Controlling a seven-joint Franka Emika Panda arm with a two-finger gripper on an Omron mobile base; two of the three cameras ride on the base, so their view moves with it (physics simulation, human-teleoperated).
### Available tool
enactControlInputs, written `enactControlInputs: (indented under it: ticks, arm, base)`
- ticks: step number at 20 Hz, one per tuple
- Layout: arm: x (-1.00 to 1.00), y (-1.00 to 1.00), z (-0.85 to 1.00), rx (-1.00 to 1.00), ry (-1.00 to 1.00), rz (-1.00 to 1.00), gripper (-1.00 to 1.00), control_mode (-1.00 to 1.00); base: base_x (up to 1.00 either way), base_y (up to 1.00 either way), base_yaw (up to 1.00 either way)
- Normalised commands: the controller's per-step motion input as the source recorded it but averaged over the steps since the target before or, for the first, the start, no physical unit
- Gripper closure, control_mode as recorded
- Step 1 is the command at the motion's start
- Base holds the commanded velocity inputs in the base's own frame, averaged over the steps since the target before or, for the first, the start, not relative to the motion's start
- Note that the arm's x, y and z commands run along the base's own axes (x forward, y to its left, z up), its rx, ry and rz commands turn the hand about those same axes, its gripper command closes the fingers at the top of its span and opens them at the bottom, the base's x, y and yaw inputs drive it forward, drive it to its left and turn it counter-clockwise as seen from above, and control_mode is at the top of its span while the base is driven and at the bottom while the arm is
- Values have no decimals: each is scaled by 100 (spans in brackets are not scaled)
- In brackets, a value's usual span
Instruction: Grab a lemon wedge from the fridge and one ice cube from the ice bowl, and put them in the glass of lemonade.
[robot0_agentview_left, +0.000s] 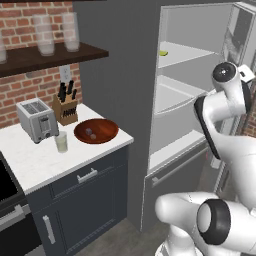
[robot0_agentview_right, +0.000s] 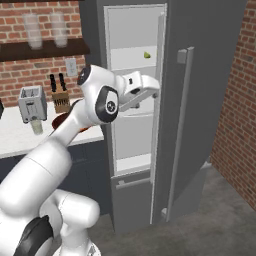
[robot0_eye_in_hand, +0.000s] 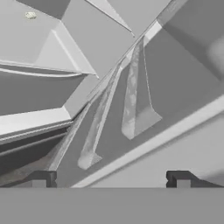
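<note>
We see the fridge (robot0_agentview_right: 200, 75) standing wide open, its door swung out to the right with the long bar handle (robot0_agentview_right: 181, 125) facing us and the pale shelves bare to view. Left of it runs the white counter (robot0_agentview_left: 35, 160) over dark cabinets, with a wooden shelf (robot0_agentview_left: 50, 56) of frosted glasses above on the brick wall. On the counter we find the ice bowl (robot0_agentview_left: 96, 131), round and reddish-brown, with a couple of small cubes inside; the toaster (robot0_agentview_left: 37, 120) and a knife block (robot0_agentview_left: 65, 107) stand just behind it. The glass of lemonade (robot0_agentview_left: 61, 142) sits in front of the toaster, near the bowl's left rim but apart from it.

Our gripper (robot0_eye_in_hand: 110, 179) is raised at the fridge opening, at the door's inner edge, its fingertips (robot0_eye_in_hand: 41, 178) spread wide with nothing between them. The lemon wedge (robot0_agentview_right: 147, 55) lies on the upper fridge shelf, well apart from the gripper, a tiny yellow-green speck.
</note>
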Motion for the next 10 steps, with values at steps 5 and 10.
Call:
enactControlInputs:
  ticks: [5, 10]
  arm:
    - [0, -100, -11, 0, 0, -14, -100, -100]
    - [1, -100, -5, 2, 0, -17, -100, -100]
  base:
    - [0, 0, 0]
    - [0, 0, 0]
